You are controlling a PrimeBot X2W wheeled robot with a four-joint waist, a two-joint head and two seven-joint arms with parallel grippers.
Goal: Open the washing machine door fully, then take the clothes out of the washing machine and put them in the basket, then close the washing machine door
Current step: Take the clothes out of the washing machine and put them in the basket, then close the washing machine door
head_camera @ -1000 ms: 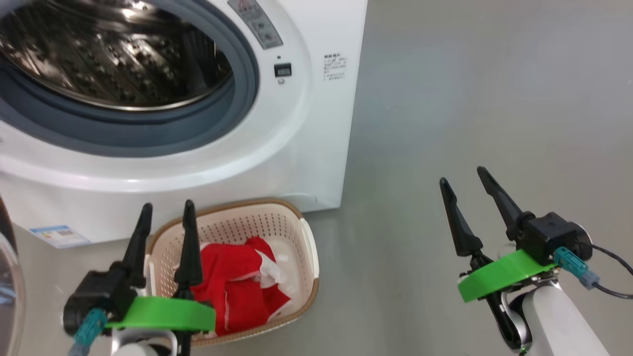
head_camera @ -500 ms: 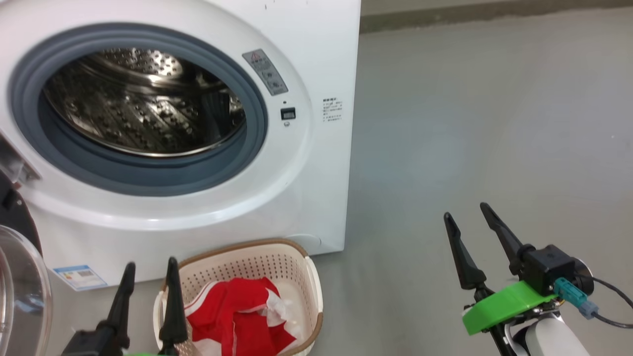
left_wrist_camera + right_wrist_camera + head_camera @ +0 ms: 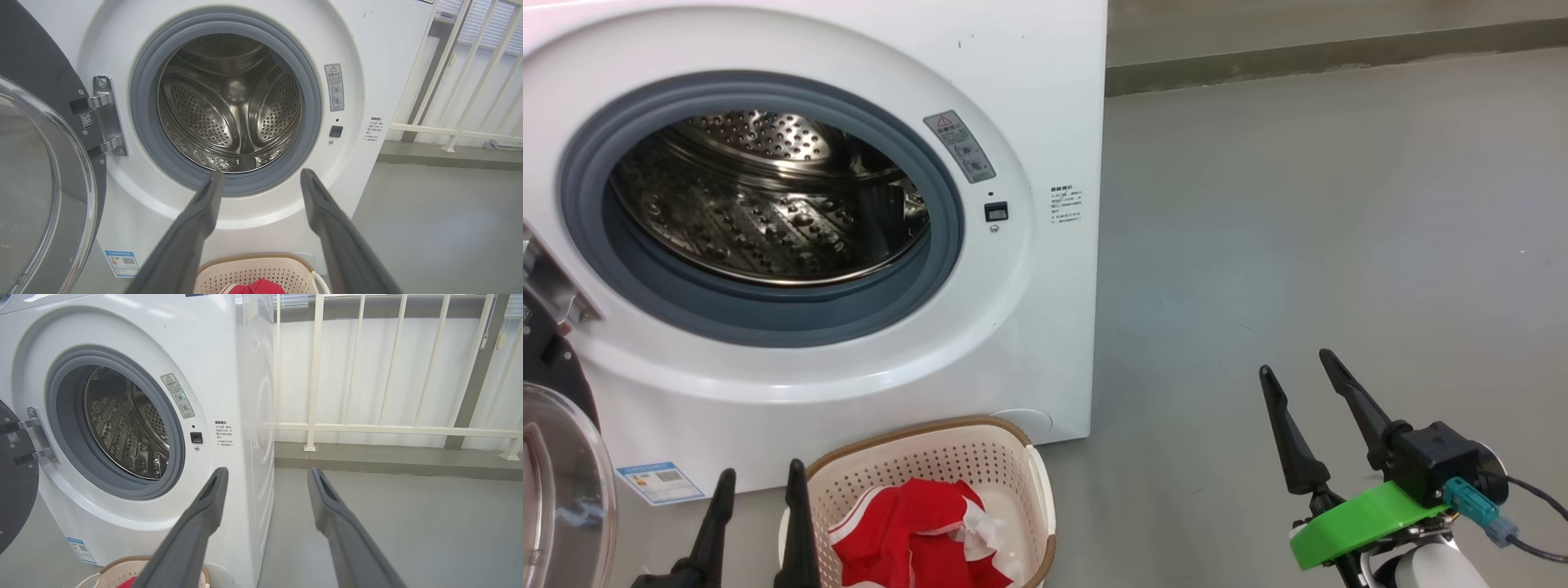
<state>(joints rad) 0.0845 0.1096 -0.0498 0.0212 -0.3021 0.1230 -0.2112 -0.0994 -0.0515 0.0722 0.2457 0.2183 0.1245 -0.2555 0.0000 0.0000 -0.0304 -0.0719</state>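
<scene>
Washing machine (image 3: 1029, 327) front shows further down in the head view than a second ago: the camera has lifted, the things have not moved. Its drum (image 3: 229, 102) looks empty. The washing machine door (image 3: 41, 183) hangs swung wide on its hinge at the left. The basket (image 3: 915, 433) stands on the floor just before the machine, with the clothes (image 3: 907, 531) lying inside. The left end effector (image 3: 760, 472) and right end effector (image 3: 1296, 363) both have their fingers spread, gripping nothing. Unloading appears finished, which leaves closing the door.
</scene>
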